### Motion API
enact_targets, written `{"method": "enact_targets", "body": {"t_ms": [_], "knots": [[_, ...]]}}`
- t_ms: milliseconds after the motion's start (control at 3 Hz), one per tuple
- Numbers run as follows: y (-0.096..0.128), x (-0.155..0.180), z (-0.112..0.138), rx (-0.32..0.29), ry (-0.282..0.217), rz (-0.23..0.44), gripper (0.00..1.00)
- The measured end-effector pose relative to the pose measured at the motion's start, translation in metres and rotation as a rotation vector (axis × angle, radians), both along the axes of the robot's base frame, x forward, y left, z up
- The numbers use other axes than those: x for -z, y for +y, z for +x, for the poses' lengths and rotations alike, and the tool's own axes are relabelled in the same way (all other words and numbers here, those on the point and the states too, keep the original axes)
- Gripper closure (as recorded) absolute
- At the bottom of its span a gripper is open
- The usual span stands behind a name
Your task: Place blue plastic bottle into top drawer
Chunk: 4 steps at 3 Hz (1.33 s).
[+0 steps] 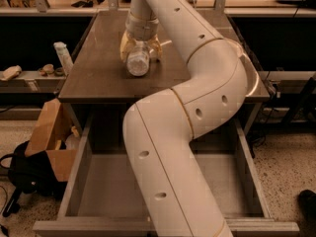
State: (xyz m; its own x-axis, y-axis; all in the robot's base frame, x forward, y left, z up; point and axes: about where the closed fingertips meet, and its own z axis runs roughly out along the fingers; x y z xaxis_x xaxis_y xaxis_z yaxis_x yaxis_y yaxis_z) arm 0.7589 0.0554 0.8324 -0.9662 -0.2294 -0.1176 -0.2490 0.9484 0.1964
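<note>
The blue plastic bottle (138, 61) is clear and ribbed, and it points its end toward the camera over the brown tabletop (98, 78). My gripper (139, 47) comes down from above, with its yellowish fingers (126, 47) closing on either side of the bottle. The top drawer (101, 189) stands pulled open below the table's front edge. It is a wide grey tray with low sides and a bare floor. My white arm crosses over the middle of it and hides part of the floor.
A slim opaque white bottle (62, 56) stands on a low shelf left of the table. An open cardboard box (49, 137) and a black bag (22, 172) sit on the floor at the drawer's left. A dark object (308, 201) lies at the bottom right.
</note>
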Motion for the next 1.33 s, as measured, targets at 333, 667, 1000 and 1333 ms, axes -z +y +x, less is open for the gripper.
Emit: {"method": "enact_targets", "body": {"t_ms": [333,667,1000,1333], "knots": [[0.000,0.000,0.000,0.000,0.000,0.000,0.66],[0.000,0.000,0.000,0.000,0.000,0.000,0.96],[0.000,0.000,0.000,0.000,0.000,0.000,1.00],[0.007,-0.007,0.010,-0.048,-0.062,0.016,1.00]]}}
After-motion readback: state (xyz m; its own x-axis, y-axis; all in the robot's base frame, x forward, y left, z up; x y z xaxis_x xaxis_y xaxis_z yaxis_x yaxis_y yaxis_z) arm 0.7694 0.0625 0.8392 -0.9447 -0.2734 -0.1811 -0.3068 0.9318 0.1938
